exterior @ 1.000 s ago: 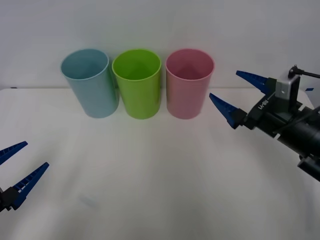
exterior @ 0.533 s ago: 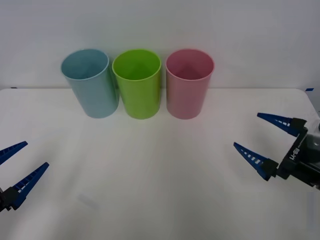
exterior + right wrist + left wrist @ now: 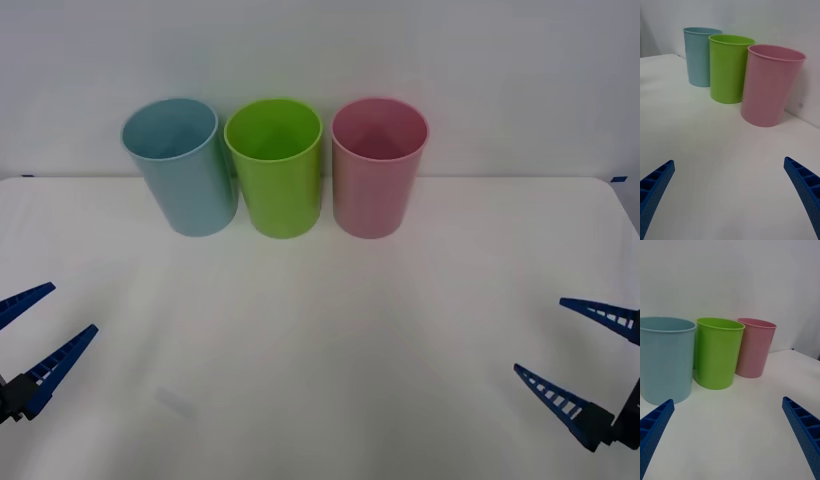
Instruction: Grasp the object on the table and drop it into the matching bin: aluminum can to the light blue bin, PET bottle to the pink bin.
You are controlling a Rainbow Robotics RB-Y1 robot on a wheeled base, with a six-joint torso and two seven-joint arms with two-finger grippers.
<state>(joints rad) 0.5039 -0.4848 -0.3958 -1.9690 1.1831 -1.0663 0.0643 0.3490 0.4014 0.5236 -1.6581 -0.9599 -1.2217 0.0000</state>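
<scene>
Left gripper [image 3: 32, 342] high above the near left corner of the table [image 3: 320, 330], well forward and left of the lime green bin [image 3: 275, 167]. Fingers [image 3: 60, 365] spread wide apart, nothing between them, tips aimed toward the bins. Wrist view from that arm: blue ribbed fingers [image 3: 655, 423] at both lower corners, apart, looking straight at the bin row.

Light blue bin [image 3: 182, 167] upright, just left of the lime green bin, nearly touching. Lime green bin upright at the middle of the row, near the far table edge. Pink bin [image 3: 379, 167] upright, just right of the lime green bin, small gap.

Right gripper [image 3: 585, 355] high above the near right corner of the table, well forward and right of the lime green bin. Jaws wide apart, holding nothing, tips pointing inward toward the bins. Right wrist view: fingers [image 3: 803, 187] apart at both lower corners, pink bin [image 3: 773, 86] nearest, lime green bin [image 3: 730, 67] next, light blue bin [image 3: 700, 56] farthest.

PET bottle: cannot tell where; bare white tabletop forward of the lime green bin.
</scene>
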